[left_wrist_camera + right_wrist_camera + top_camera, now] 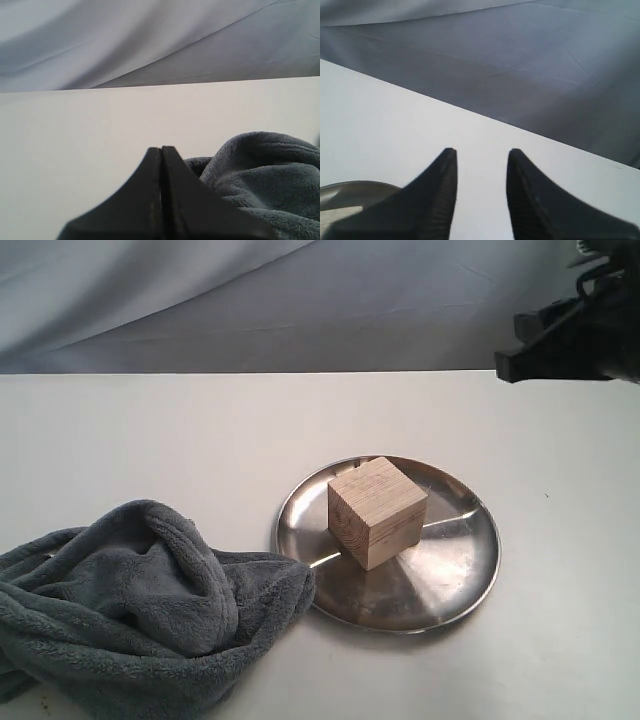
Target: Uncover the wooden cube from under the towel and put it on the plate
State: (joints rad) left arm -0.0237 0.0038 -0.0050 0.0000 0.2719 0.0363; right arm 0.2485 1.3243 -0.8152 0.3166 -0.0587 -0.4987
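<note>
As the cube [377,512] sits on the plate [452,562], we judge it rigid, graspable across flat faces; right pincer [481,153] ajar, empty; left pincer [161,149] closed.

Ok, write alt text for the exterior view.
A light wooden cube sits on a round steel plate on a white table. A crumpled grey towel lies left of it, reaching the plate's rim; part of a dark robot arm shows top right.
</note>
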